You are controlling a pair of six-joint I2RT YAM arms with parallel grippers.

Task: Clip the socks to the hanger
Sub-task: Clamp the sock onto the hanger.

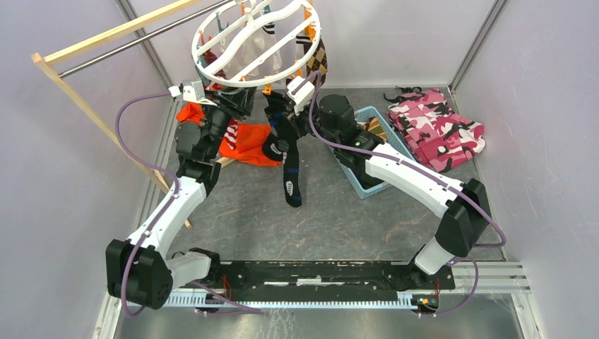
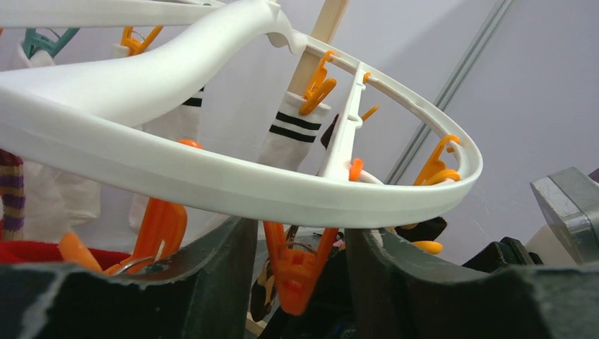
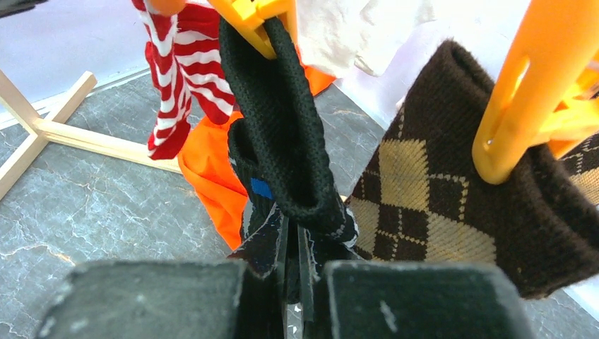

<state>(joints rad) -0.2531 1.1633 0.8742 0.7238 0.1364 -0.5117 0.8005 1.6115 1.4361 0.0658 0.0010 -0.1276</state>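
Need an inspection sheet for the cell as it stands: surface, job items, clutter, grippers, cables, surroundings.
Surface: grey marbled table.
Job's things: hanger overhead; white striped sock, argyle sock, red-and-white sock clipped; black sock hangs below it.
Clutter: orange garment, pink camouflage cloth, blue basket.
Grippers: left gripper open astride an orange clip; right gripper shut on the black sock.
Cables: purple cable looped off each arm, no snag seen.
Surroundings: wooden rack, plain walls.

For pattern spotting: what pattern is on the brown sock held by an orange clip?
Tan argyle diamonds on the brown sock; best in right wrist view.
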